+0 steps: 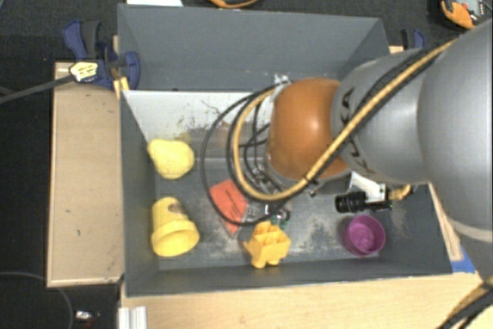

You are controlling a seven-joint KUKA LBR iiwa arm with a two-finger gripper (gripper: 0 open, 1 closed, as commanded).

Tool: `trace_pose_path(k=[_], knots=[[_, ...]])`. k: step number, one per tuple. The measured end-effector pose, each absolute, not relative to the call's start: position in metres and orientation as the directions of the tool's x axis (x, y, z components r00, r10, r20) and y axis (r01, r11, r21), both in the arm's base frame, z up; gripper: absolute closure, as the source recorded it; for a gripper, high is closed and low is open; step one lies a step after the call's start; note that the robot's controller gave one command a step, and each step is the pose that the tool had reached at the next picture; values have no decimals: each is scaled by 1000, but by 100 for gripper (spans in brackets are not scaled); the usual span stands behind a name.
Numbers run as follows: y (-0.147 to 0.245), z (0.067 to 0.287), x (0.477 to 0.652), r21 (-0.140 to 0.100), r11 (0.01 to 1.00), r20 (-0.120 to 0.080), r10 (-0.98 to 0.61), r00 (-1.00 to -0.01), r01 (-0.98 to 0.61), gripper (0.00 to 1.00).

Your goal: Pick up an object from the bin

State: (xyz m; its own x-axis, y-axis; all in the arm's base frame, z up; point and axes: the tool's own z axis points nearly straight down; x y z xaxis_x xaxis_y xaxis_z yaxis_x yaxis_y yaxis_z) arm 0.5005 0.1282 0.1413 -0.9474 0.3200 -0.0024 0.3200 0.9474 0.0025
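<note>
Grey metal bin (246, 50), seen from above, with the arm (431, 127) entering from the right of the frame and covering the bin's centre and right. An orange cover (304, 127) on the wrist, ringed by looped cables (245, 158), stands over the middle of the floor. Below it the gripper (271, 213) points down at the lower centre of the frame; whether it is open or closed cannot be told. Nearest to it lie an orange-red flat piece (226, 200), just to its left, and a yellow block (267, 244), just below it near the bin's lower wall; contact with either cannot be told. At the left lie a yellow pear-shaped lump (171, 158) and, below it, a yellow cup-like piece (173, 227). At the lower right, a small black cylinder (356, 202) lies just above a purple cup (363, 235).
</note>
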Motion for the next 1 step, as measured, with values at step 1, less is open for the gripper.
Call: trace_pose_path(k=[1], knots=[[102,100,488,0,882,2,472,-882,472,0]])
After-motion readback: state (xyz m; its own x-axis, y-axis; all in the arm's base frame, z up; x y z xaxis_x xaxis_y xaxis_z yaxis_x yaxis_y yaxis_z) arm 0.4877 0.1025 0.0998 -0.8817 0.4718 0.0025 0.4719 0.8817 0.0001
